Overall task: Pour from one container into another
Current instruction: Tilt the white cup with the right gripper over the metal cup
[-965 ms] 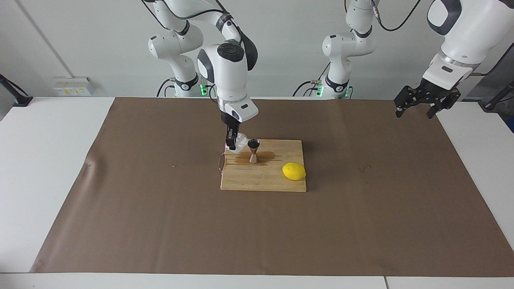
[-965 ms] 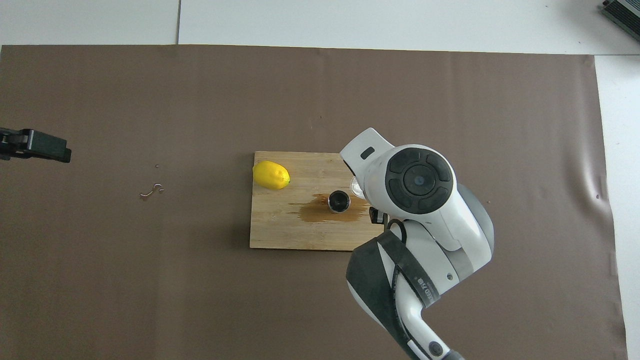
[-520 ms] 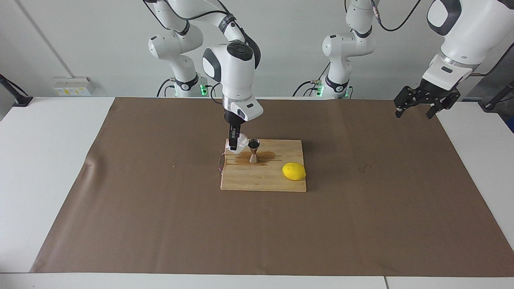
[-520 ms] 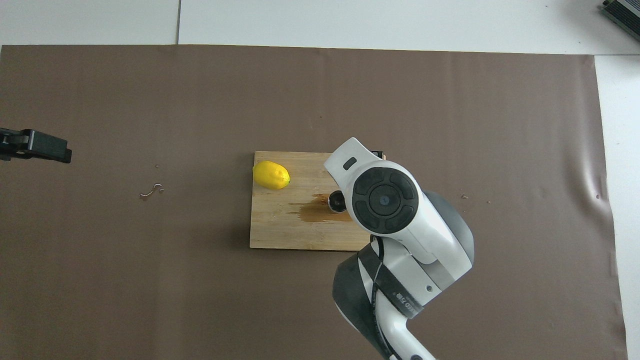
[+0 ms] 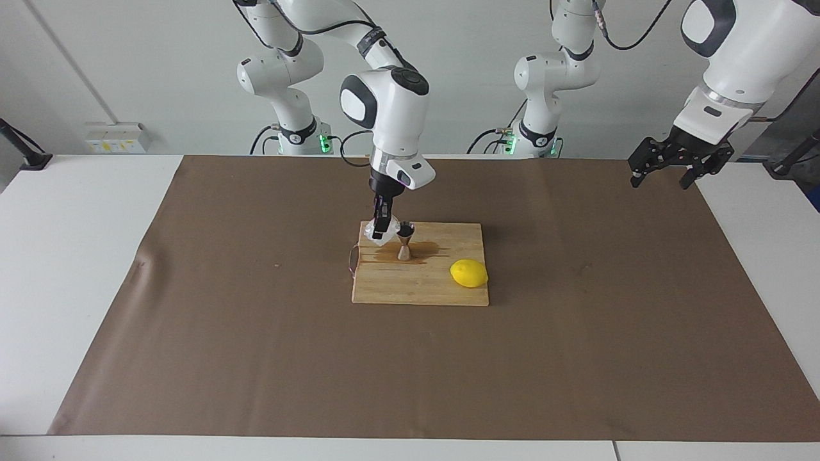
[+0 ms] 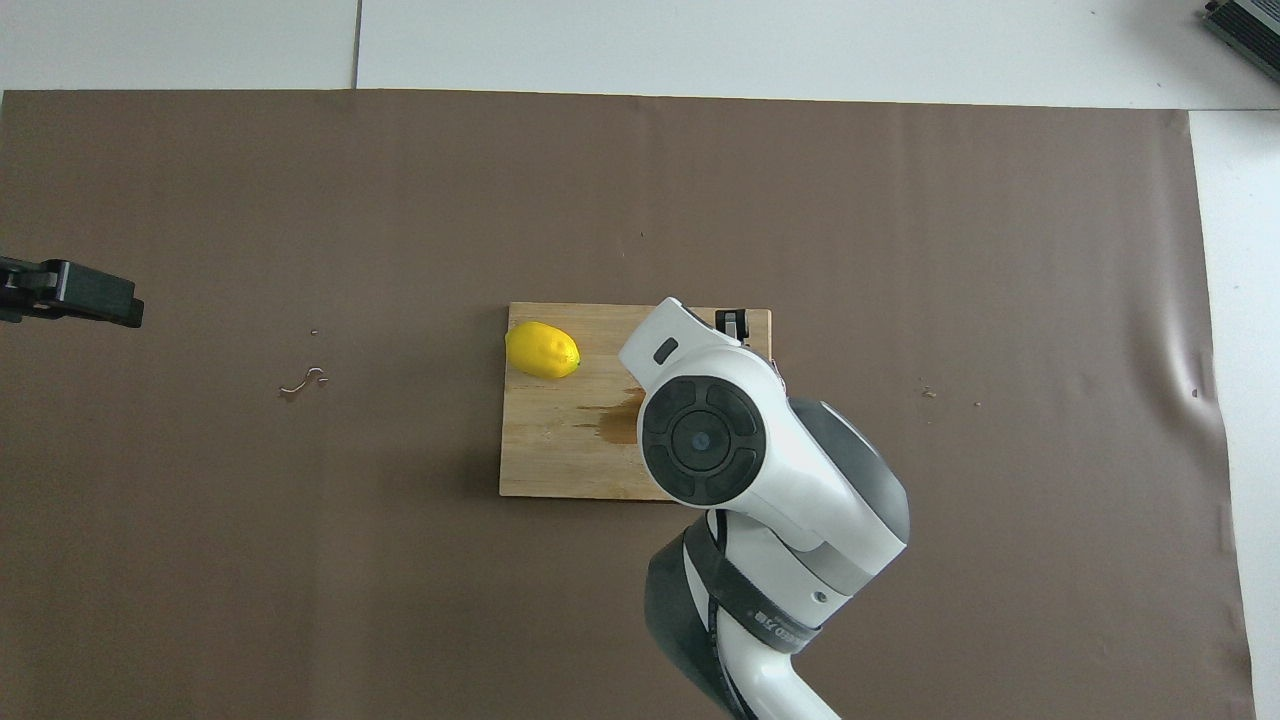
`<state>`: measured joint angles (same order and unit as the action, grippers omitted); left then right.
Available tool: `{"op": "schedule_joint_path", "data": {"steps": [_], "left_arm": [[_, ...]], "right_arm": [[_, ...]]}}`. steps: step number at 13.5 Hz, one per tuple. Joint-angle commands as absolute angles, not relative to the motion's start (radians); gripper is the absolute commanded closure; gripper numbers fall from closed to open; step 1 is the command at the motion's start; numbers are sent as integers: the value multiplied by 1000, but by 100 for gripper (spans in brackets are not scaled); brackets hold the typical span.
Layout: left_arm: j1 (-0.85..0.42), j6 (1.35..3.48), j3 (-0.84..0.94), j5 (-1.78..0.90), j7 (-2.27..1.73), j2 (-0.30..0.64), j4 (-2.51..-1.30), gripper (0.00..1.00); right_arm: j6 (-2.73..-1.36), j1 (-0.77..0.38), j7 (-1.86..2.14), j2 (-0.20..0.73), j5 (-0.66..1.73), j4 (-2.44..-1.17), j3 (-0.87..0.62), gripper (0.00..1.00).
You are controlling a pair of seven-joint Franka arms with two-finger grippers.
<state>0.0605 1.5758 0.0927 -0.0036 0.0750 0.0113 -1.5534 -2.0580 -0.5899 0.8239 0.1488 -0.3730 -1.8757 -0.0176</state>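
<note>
Because the right gripper [image 5: 382, 229] is clamped on the cup [image 5: 377, 233], tilted against the jigger [image 5: 405, 240] near the cutting board's [image 5: 419, 288] middle, we judge a pour is underway. Our left gripper [image 5: 666, 168] waits, fingers spread, over the table's end.

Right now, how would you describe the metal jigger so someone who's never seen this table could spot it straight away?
Find the wooden cutting board in the middle of the brown mat. Near its middle, in a dark wet stain, stands the jigger, beside the whitish crinkled cup held by the right gripper. It is shiny metal and hourglass-shaped, unlike the round yellow lemon.
</note>
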Motion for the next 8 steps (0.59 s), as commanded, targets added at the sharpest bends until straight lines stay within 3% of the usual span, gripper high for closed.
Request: {"op": "schedule_joint_path", "data": {"steps": [1, 8], "left_arm": [[66, 1568, 95, 9, 91, 6, -1562, 0], [66, 1568, 95, 9, 91, 6, -1562, 0]], "right_arm": [[-2043, -609, 770, 156, -446, -1873, -21, 100], [-2040, -629, 732, 169, -561, -1876, -21, 100]]}}
